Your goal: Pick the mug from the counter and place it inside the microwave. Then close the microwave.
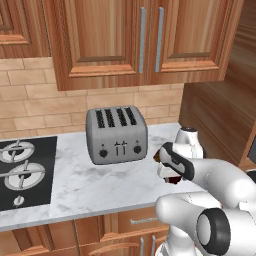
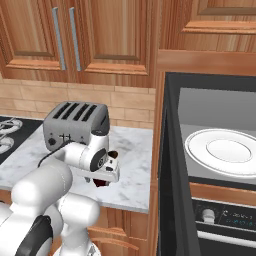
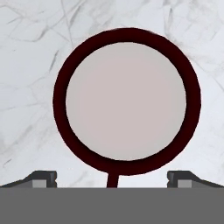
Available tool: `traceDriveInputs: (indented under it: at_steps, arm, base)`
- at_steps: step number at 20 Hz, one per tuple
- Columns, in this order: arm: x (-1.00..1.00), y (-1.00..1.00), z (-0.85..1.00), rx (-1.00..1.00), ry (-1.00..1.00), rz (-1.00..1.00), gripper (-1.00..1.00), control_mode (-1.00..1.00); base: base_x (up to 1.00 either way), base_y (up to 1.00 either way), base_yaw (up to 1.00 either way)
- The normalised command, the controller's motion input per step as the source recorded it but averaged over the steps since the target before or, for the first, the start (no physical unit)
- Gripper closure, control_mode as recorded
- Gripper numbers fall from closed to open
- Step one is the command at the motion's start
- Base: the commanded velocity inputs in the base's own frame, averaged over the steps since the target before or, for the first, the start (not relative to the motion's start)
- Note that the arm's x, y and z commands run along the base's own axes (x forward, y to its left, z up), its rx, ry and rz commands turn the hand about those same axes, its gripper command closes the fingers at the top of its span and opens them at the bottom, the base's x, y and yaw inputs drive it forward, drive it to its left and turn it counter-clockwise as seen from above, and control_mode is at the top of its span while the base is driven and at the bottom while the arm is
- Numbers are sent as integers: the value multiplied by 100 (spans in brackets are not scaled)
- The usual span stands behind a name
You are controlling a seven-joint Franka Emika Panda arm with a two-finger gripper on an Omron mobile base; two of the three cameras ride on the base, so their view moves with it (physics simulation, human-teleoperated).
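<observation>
Right now the end effector (image 3: 112,177) hangs straight over the mug (image 3: 127,101), fingers spread wide with nothing between them; tips (image 3: 41,178) show at either side of the handle stub. Mug sits on the bench (image 1: 90,185) near its right end, toward the front edge, mostly hidden under the wrist in both base views.

Risks, judged from here:
- Handle points toward the camera side, between the fingers; closing low could pinch the handle, not the wall, and twist the mug.
- Rim looks wider than the finger gap, so a straight descent could knock it over or shove it toward the front edge.
- Toaster (image 1: 116,135) stands behind, apart from the mug; low clash risk.
- Microwave (image 2: 220,150) is open beyond the bench's right end, white plate (image 2: 222,150) inside; its door (image 2: 167,190) juts forward, and a low carry could clip it.
</observation>
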Motion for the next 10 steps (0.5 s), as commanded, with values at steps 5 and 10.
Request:
traceDriveInputs:
  at_steps: [5,10]
  arm:
    - [0,0,0,0,0,0,-100,-100]
    - [0,0,0,0,0,0,100,-100]
  base:
    - [0,0,0]
    - [0,0,0]
